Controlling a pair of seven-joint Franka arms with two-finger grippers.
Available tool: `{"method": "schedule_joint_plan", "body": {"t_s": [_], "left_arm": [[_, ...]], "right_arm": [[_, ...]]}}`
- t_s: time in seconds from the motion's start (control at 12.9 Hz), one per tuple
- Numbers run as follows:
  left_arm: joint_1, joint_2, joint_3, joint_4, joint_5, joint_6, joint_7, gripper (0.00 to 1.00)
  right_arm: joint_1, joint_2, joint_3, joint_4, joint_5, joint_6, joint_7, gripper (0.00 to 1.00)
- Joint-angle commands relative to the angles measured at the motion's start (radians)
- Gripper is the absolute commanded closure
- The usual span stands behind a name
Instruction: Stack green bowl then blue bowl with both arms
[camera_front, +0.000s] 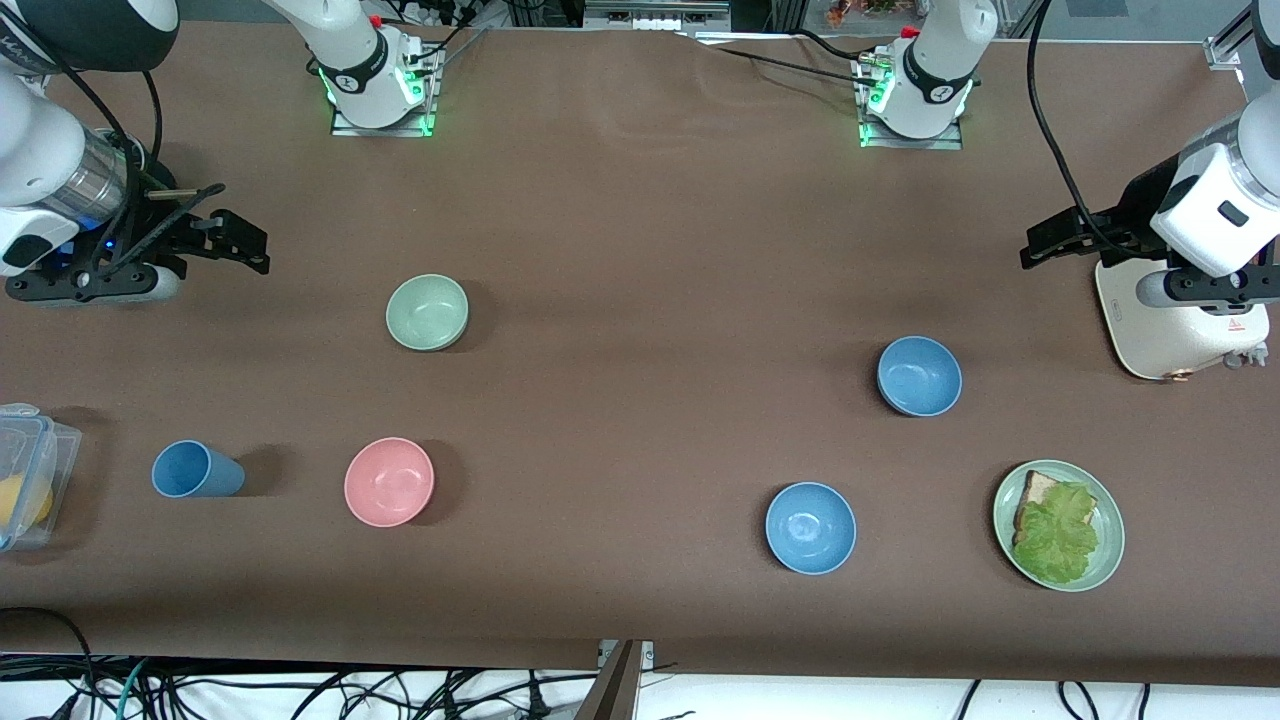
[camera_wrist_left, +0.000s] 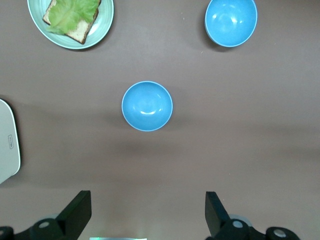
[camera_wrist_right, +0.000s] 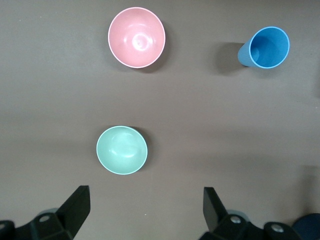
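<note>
1. Since every bowl is sitting alone on the table (camera_front: 640, 220), you are looking at a task with nothing stacked yet; both moves are left to do.
2. The green bowl (camera_front: 427, 312) is standing upright toward the right arm's end, farther from the front camera than the pink bowl (camera_front: 389, 481) and the cup (camera_front: 196, 470), and well apart from both.
3. Two blue bowls are waiting toward the left arm's end. One blue bowl (camera_front: 919, 375) is lying farther from the front camera; the second bowl (camera_front: 810, 527) is sitting nearer to it, beside the plate (camera_front: 1110, 535) with toast and lettuce. They look alike, so you are free to judge which one suits the stack.
4. The right gripper (camera_front: 250, 243) is hanging over bare table at its own end, jaws spread wide and holding nothing. In its wrist view the green bowl (camera_wrist_right: 122, 150) is lying close ahead of the fingers (camera_wrist_right: 75, 206).
5. The left gripper (camera_front: 1040, 242) is hovering beside the white appliance (camera_front: 1180, 330), also spread wide and empty. In its wrist view a blue bowl (camera_wrist_left: 147, 106) is sitting centred ahead of the fingers (camera_wrist_left: 77, 210).
6. Judging from this, you are probably facing the green bowl's grasp first, with the blue bowl's placement to follow.
7. A clear box (camera_front: 30, 470) is sitting at the table edge, out of the way.
</note>
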Motion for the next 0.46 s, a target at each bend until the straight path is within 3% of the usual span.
{"method": "schedule_joint_plan", "body": {"t_s": [0.0,0.39], "left_arm": [[0.000,0.002,-0.003,0.004,0.030,-0.015,-0.009,0.00],[-0.001,0.010,-0.003,0.007,0.030,-0.015,-0.008,0.00]], "right_arm": [[-0.014,-0.004,0.012,0.019,-0.002,-0.024,0.005,0.00],[-0.016,-0.007,0.009,0.019,-0.002,-0.028,-0.006,0.00]]}}
